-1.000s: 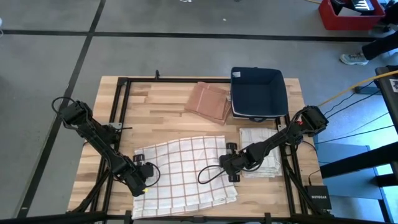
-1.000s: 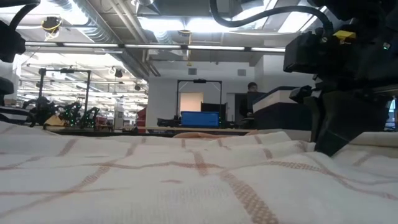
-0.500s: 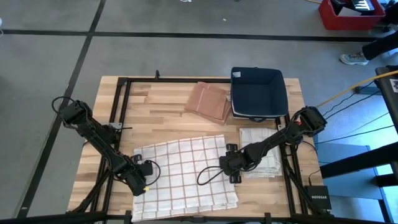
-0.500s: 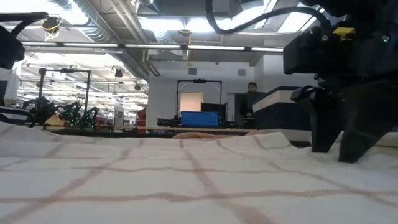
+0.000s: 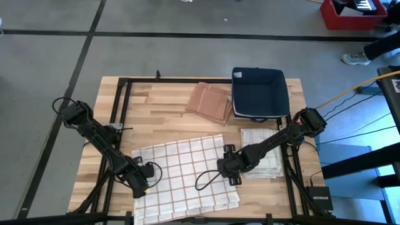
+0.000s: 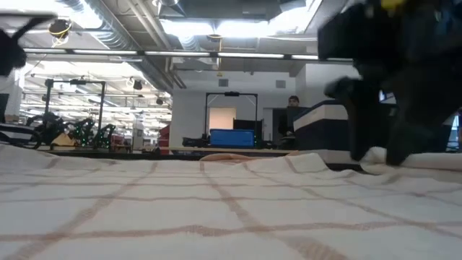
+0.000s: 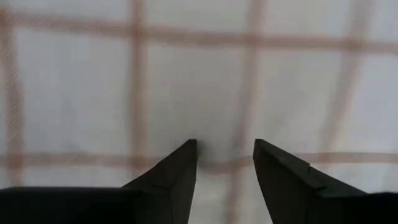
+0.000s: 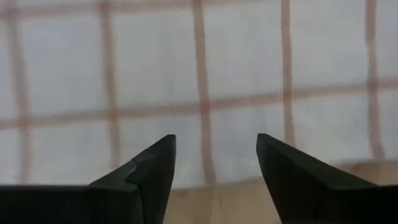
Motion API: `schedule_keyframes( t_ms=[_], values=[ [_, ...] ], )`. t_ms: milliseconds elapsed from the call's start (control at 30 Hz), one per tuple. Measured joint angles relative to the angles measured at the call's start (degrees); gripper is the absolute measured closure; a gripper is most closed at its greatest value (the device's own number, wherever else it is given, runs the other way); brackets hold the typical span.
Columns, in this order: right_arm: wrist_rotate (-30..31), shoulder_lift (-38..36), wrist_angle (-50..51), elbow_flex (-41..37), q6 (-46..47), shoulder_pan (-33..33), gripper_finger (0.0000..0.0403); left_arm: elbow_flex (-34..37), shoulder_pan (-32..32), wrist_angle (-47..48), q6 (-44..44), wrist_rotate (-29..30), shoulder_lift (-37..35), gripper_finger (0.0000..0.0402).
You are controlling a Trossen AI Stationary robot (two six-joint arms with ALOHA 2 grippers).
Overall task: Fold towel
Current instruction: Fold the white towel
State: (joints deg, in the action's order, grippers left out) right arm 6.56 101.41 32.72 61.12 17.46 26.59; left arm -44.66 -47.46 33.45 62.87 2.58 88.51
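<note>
left end effector [image 5: 142, 178]: spread, low over towel [image 5: 184, 172] | right end effector [image 5: 226, 164]: spread, towel edge

The high camera looks straight down on the whole counter [image 5: 162, 106]. The low camera sits at cloth level, facing the room. Both wrist cameras look closely at the checked towel [image 7: 199, 81], which all views share.

White towel [image 5: 185, 172], reddish-brown checks

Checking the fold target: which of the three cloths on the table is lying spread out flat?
The checked towel with reddish grid lines, between both claws. The brown cloth and the pale cloth are already folded.
</note>
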Motion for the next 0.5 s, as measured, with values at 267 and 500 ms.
schedule_keyframes(
  t_ms=[267,500],
  values=[
    [0.3,-0.1,3.5,4.1,-1.4,0.1,0.0178,-2.5,-0.6,-1.4,5.5,-1.5,-1.6,0.0254],
    [0.3,0.0,-2.6,-2.3,-0.4,0.0,0.0178,-2.6,-2.0,3.0,1.2,2.7,3.8,0.0254]
  ],
)
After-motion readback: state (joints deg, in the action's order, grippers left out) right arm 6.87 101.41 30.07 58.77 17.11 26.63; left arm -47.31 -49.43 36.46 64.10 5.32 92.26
